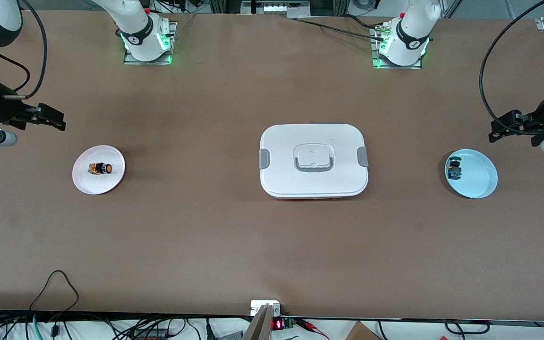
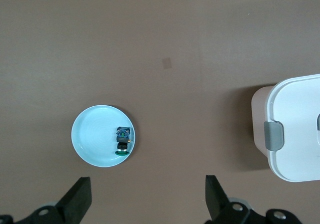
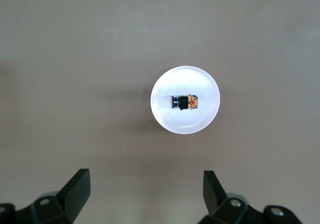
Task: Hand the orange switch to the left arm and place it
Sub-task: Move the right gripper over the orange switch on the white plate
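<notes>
Orange switch (image 1: 100, 168) lying on its side on a round, glossy pinkish plate (image 1: 83, 182) toward the right arm's end – smooth white rounded box (image 1: 313, 160) with grey clips mid-table. Right gripper (image 3: 145, 191) up in the air, fingers apart, empty. Left gripper (image 2: 147, 196) likewise spread near a pale blue plate (image 2: 90, 139) – green-capped switch (image 2: 122, 141) on it clear from the left wrist.

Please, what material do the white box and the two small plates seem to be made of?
The box looks like matte white plastic, with moulded rounded corners and grey clips. The pinkish plate and the light blue plate look like smooth, slightly glossy plastic or glazed ceramic; the look leaves this open.
</notes>
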Controlling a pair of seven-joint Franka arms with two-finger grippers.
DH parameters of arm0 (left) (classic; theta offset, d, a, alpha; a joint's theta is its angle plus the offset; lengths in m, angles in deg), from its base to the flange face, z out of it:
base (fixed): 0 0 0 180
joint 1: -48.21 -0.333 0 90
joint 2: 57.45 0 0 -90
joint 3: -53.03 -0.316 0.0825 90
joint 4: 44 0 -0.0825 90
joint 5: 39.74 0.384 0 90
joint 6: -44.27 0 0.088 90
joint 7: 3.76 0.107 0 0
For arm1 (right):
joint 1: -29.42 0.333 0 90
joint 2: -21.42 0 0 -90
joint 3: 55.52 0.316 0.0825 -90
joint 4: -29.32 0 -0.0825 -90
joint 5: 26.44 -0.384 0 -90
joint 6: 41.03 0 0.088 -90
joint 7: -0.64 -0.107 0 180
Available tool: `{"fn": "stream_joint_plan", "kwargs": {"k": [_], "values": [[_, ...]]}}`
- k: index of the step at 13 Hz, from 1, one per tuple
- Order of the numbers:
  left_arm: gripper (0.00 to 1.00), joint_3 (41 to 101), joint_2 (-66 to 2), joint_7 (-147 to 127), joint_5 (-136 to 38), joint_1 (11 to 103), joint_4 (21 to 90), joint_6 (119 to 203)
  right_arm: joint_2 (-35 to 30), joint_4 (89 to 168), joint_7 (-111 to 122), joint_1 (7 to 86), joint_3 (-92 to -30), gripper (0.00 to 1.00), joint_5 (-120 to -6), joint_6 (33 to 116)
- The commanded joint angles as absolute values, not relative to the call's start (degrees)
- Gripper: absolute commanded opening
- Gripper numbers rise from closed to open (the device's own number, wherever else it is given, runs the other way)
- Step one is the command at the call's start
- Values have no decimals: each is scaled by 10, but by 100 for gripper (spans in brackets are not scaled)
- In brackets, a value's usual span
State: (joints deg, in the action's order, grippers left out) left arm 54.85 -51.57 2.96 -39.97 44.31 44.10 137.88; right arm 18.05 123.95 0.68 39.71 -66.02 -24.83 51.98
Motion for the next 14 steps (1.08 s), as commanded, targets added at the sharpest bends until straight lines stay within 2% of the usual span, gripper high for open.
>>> {"fn": "stream_joint_plan", "kwargs": {"k": [1, 14], "values": [[100, 549, -509, 25, -406, 438, 428, 1368, 204, 1263, -4, 397, -658, 100, -256, 517], [100, 549, -509, 25, -406, 437, 428, 1367, 169, 1254, 7, 389, -662, 100, -258, 530]]}}
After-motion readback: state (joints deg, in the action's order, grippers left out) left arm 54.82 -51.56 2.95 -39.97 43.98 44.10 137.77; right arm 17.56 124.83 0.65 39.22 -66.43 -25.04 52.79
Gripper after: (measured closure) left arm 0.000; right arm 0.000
